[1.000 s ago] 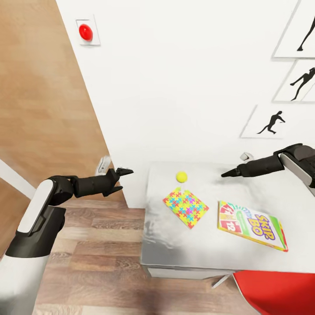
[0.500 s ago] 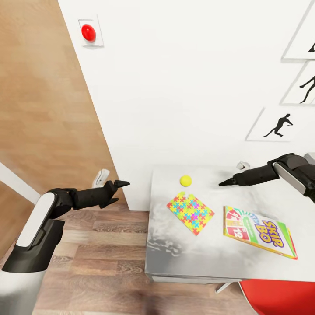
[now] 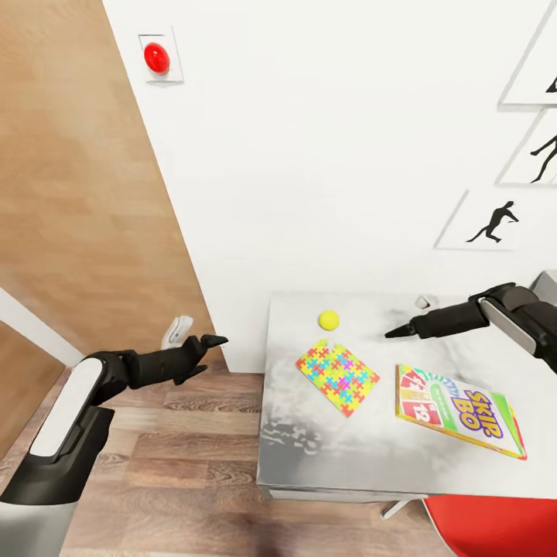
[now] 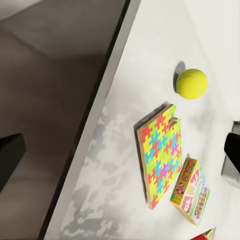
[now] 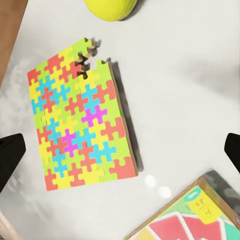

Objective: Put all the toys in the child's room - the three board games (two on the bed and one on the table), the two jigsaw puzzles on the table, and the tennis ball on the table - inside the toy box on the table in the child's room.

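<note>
the table (image 3: 340, 449) top is showing a smooth, mottled grey sheen; the floor (image 3: 178, 464) is looking like wood plank; the puzzle (image 5: 80, 117) is looking matt, the ball (image 4: 191, 83) fuzzy.

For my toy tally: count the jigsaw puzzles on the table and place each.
1. The jigsaw puzzle lies flat on the table, just in front of the tennis ball and beside the SKIP BO box. A second may lie outside the picture.
</note>
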You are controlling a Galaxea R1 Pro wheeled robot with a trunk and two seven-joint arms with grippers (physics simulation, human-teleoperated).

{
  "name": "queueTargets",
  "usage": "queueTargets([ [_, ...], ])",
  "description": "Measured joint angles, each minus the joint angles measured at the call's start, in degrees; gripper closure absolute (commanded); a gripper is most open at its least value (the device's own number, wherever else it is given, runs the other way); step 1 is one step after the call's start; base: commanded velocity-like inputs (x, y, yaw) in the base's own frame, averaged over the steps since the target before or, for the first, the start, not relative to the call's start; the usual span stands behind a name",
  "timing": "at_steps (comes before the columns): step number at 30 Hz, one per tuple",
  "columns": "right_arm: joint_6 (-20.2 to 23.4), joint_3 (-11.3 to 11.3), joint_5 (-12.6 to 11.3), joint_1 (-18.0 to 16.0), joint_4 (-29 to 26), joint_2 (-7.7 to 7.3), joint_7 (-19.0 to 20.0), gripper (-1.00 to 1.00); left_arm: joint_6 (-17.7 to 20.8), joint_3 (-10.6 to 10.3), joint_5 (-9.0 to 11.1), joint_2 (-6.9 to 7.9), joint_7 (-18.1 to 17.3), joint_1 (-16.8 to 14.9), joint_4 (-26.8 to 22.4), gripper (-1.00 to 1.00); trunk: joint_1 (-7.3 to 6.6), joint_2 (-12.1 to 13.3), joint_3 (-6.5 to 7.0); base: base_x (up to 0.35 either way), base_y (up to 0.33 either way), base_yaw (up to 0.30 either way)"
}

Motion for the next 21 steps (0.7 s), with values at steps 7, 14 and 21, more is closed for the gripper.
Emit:
queueTargets([
  [7,-1.12,-0.03,-0.51,0.88,0.28,0.73,-0.16,-1.0,-0.24,-0.11,-2.14,-0.11,-0.66,1.88,0.58,-1.0,0.0,0.0,0.0,0.001,0.001,0.0],
  [14,-1.51,-0.03,-0.93,1.73,0.86,1.96,-0.21,-1.0,-0.37,-0.03,-3.92,-0.16,-1.15,3.78,0.84,-1.0,0.0,0.0,0.0,0.0,0.0,0.0],
  [21,-1.73,-0.03,-1.1,2.58,2.29,5.18,-1.07,-1.0,-0.77,0.12,-5.24,-0.12,-2.36,5.57,0.95,-1.0,0.0,0.0,0.0,0.0,0.0,0.0],
])
